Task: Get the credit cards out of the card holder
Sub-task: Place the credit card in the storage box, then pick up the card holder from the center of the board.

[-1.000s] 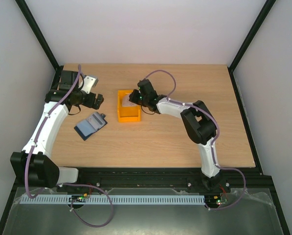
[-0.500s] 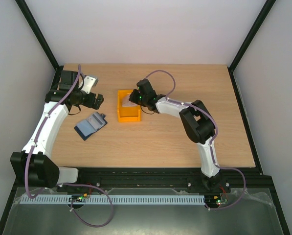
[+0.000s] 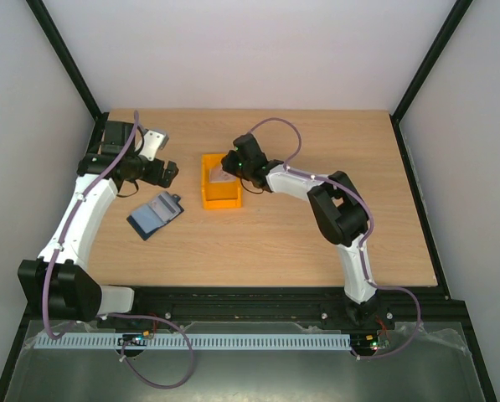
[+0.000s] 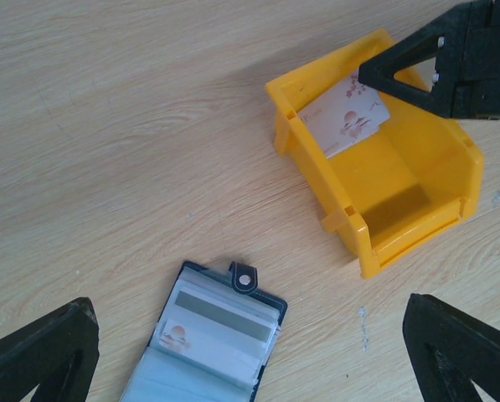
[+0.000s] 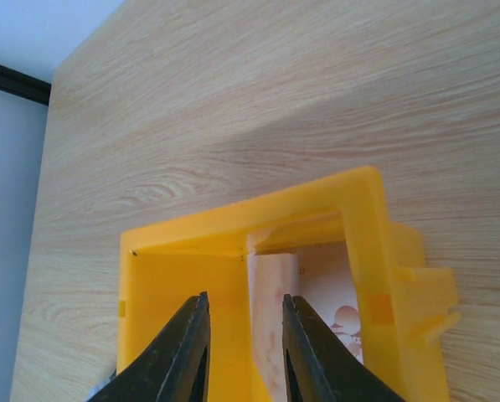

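Note:
The card holder (image 3: 156, 214) lies open on the table; in the left wrist view (image 4: 206, 335) it holds several pale cards, one with a red spot (image 4: 201, 345). Another white credit card with a red spot (image 4: 347, 117) leans against the inner wall of the orange bin (image 3: 219, 194); it also shows in the right wrist view (image 5: 327, 289). My right gripper (image 3: 227, 166) hovers over the bin's far end, jaws (image 5: 245, 335) open, one card between them and another just to their right. My left gripper (image 3: 167, 173) hangs above the table beyond the holder, wide open and empty (image 4: 245, 335).
The orange bin (image 4: 400, 226) stands right of the card holder, its near half bare inside. Black frame posts and white walls border the table at the left, right and back.
My right gripper has shifted slightly toward the bin's far end. The left arm and the card holder have not moved.

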Controlling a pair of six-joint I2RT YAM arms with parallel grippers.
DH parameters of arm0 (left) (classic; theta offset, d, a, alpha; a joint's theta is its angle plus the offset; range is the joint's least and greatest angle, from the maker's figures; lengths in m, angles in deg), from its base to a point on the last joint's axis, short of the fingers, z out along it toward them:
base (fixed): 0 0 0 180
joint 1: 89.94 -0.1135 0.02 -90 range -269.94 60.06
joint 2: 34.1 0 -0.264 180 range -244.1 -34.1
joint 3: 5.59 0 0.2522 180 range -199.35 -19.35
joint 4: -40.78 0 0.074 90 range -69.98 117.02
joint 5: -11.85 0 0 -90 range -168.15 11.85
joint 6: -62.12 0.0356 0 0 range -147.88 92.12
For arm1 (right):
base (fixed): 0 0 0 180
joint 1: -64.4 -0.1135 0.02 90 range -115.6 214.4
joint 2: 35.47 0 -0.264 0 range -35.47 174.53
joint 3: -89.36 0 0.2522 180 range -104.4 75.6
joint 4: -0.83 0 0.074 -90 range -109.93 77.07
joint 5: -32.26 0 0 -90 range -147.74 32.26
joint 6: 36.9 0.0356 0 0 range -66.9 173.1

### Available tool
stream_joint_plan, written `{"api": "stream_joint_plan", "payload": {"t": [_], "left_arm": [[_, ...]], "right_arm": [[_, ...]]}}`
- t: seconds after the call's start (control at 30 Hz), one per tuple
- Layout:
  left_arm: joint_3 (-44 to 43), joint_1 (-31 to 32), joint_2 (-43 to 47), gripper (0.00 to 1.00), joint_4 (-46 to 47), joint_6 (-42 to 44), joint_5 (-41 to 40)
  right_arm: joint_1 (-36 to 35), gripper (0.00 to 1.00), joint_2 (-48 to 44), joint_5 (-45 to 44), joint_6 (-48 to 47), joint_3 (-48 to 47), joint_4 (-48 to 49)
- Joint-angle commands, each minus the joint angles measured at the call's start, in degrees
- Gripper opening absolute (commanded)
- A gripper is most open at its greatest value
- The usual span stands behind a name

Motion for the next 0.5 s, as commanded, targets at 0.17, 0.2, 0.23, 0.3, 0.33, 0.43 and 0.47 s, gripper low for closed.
{"api": "stream_joint_plan", "payload": {"t": [0.17, 0.2, 0.23, 0.3, 0.33, 0.43, 0.47], "left_arm": [[1.6, 0.0, 1.7, 0.99, 0.2, 0.3, 0.5], [1.6, 0.0, 1.7, 0.99, 0.3, 0.3, 0.4], [1.7, 0.0, 1.7, 1.0, 0.3, 0.3, 0.4], [1.9, -0.2, 1.7, 0.99, 0.4, 0.3, 0.4], [2.2, -0.5, 1.7, 0.99, 0.4, 0.4, 0.5], [2.7, -3.6, 1.1, 1.0, -0.6, 0.7, 1.7], [2.8, -5.4, 0.7, 0.99, -1.3, 0.8, 2.1]], "right_arm": [[0.3, 0.32, -3.7, -7.4, -3.5, -3.5, -3.1], [0.3, 0.32, -4.0, -7.9, -4.1, -3.6, -3.3], [0.3, 0.32, -4.3, -8.3, -4.9, -3.7, -3.4], [0.3, 0.32, -5.4, -8.4, -6.5, -4.4, -3.5], [0.2, 0.32, -6.0, -8.0, -7.4, -5.3, -3.5], [-0.4, 0.33, -8.1, -6.8, -11.8, -7.2, -5.2], [-0.8, 0.33, -8.9, -7.0, -13.8, -7.6, -6.4]]}}
